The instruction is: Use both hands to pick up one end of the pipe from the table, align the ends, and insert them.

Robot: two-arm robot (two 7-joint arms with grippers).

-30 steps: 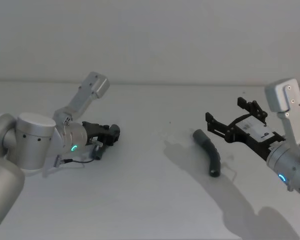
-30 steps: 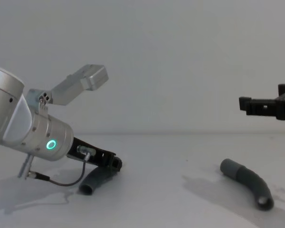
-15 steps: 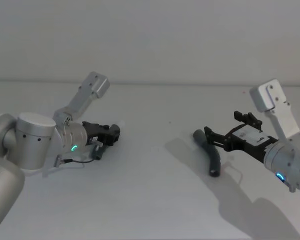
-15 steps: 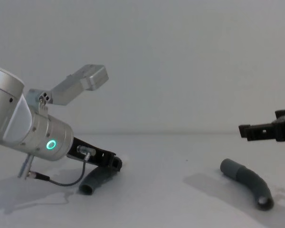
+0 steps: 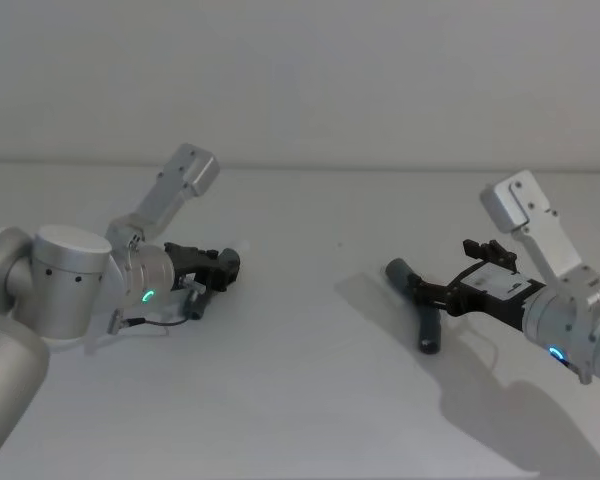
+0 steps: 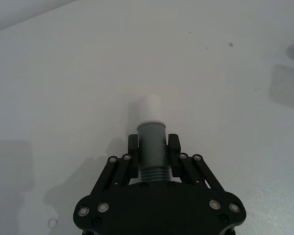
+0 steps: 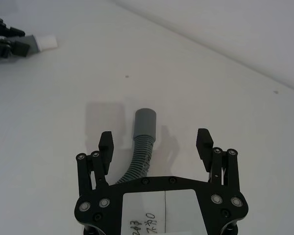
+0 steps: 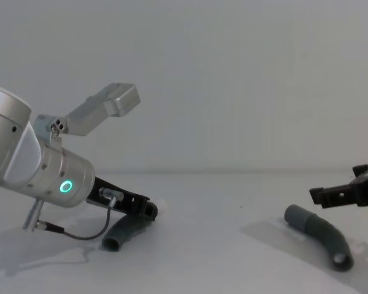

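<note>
On the table (image 5: 300, 400), my left gripper (image 5: 218, 268) lies low and is shut on the shorter ribbed pipe piece (image 8: 124, 233). The left wrist view shows its fingers (image 6: 133, 155) clamped on the grey cuff (image 6: 151, 134), with the pale whitish end (image 6: 145, 108) sticking out in front. The longer bent pipe piece (image 5: 426, 318) lies at the right. My right gripper (image 7: 155, 142) is open and hovers just above it, one finger on each side of the ribbed body, behind the plain grey cuff (image 7: 146, 123). In the chest view its fingers (image 8: 324, 196) sit slightly above the piece (image 8: 319, 231).
A thin black cable (image 8: 80, 234) loops from the left wrist down onto the table beside the shorter piece. Bare table surface (image 8: 214, 245) separates the two pipe pieces. A plain grey wall rises behind the table's far edge.
My right gripper has come down and forward, from well above the table to straddling the longer piece, still open. The left gripper and both pieces have stayed put.
</note>
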